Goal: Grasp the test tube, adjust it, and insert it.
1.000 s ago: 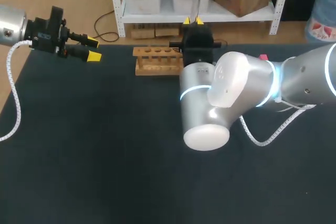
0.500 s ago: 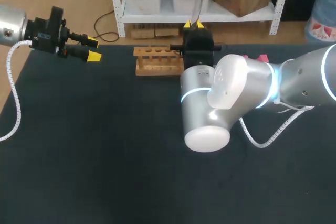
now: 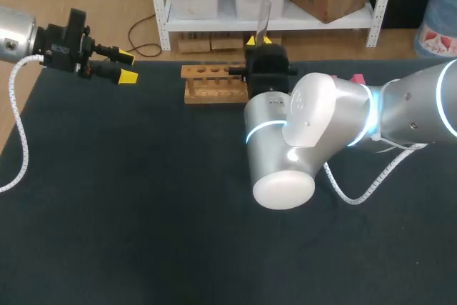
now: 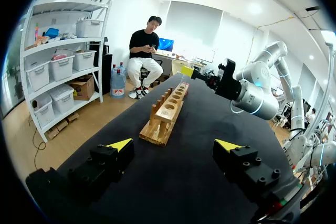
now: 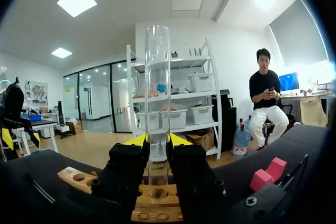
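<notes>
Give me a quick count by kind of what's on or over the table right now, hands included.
test tube: 1
wooden rack: 1
pink block: 1
hands: 2, the left hand and the right hand
Total: 5

The head camera looked down from above and behind the robot, far enough back to take in much of the table (image 3: pixel 143 212), with the wooden rack (image 3: pixel 216 82) near its far edge. The left wrist camera sat low over the table, well back from one end of the rack, and faced along its length. The right wrist camera hung close over the rack, facing level across it. All three views shared the rack, and the left wrist view also caught the right arm (image 4: pixel 252 95) beyond the rack's far end.
</notes>
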